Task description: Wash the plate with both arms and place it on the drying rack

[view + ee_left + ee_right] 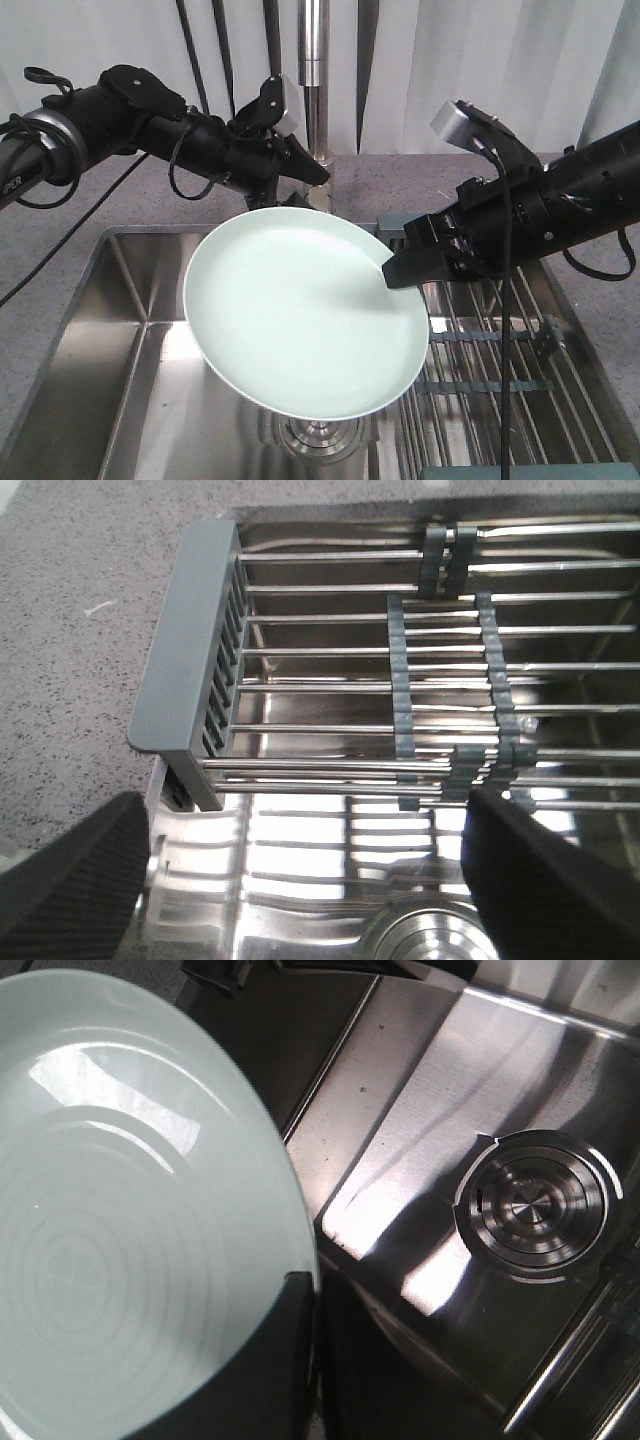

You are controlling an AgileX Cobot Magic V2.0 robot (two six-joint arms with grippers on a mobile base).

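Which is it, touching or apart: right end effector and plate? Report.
Touching. The right wrist view shows the rim of the plate clamped in the right end effector, one dark finger lying over its face.

The only writing is on the left arm [150, 120]: white capitals along its dark link, where it reaches in over the left edge of the tabletop [400, 185] in the front view. The frame cuts the word off. Its last letters read "PER", and anything before them is out of view. Neither wrist view shows readable lettering.
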